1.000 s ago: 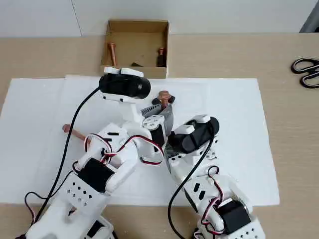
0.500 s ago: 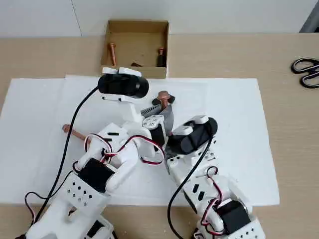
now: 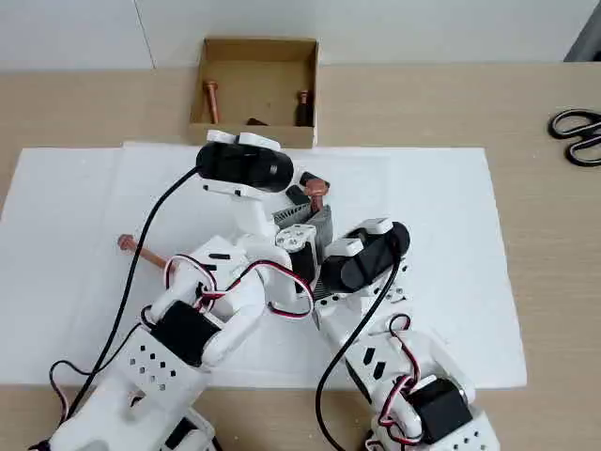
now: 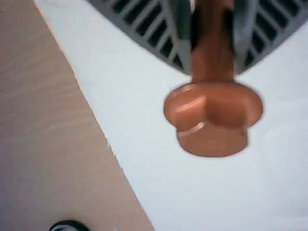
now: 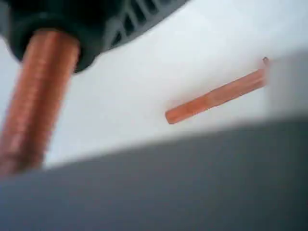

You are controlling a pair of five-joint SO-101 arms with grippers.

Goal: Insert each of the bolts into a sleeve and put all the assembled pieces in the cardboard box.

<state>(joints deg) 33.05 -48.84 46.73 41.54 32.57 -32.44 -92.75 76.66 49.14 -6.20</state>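
Bright, even overhead light on the tabletop [image 3: 526,103] and white sheet [image 3: 441,207], with faint soft shadows, a slightly shaded box [image 3: 255,47] interior, and a mild sheen on the bolt [image 4: 213,115] head.

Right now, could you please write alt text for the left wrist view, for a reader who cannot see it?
A copper-coloured bolt with a flanged hexagonal head is clamped by its shaft in the grey ribbed pincer, head towards the camera. Behind it lie a white paper sheet and a tan wooden table.

No writing, label, number or sign can be read anywhere, neither on the cardboard box [image 3: 254,137], the white sheet [image 3: 441,207] nor the counter [image 3: 451,103].
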